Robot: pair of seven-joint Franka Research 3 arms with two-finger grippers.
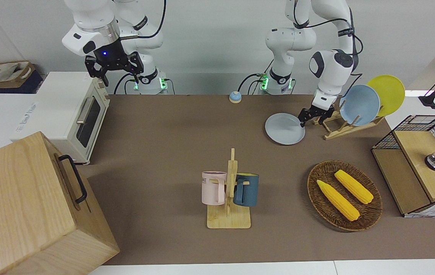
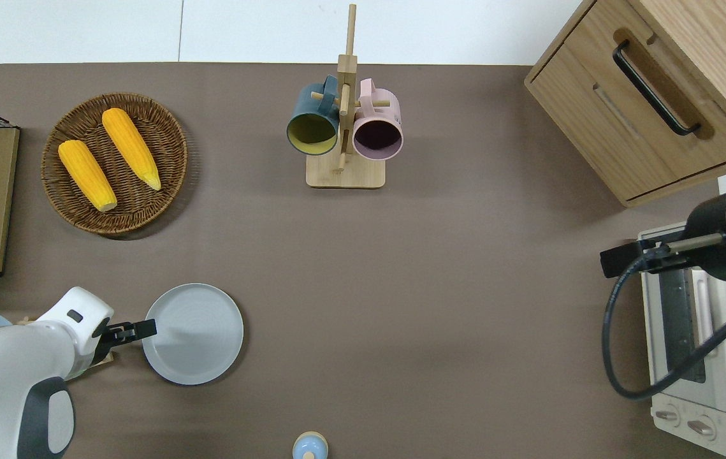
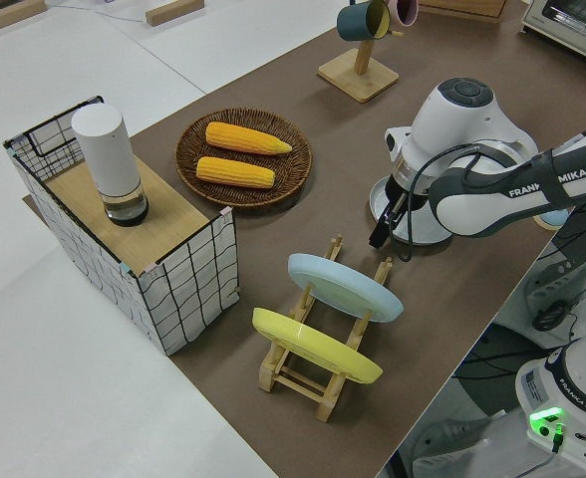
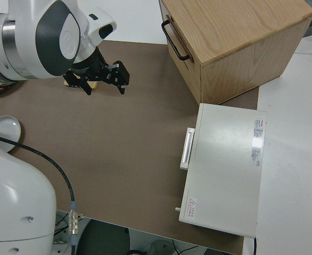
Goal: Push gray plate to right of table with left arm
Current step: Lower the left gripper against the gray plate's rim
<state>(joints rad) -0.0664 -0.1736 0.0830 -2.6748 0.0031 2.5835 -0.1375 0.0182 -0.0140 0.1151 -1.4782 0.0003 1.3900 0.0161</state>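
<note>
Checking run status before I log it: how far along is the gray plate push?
Done: the left gripper is down at the gray plate, at the rim on the left arm's side. In hand: it looks set to push, though actual contact is unclear. Left: the plate lies flat on the table at the left arm's end, beside the plate rack, so essentially the whole slide toward the toaster oven remains. The right arm is parked.

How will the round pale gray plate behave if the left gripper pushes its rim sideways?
The gray plate lies flat on the matte brown table, so it should probably slide, not tip. With the left gripper touching one rim point, it may pivot off-line.
</note>
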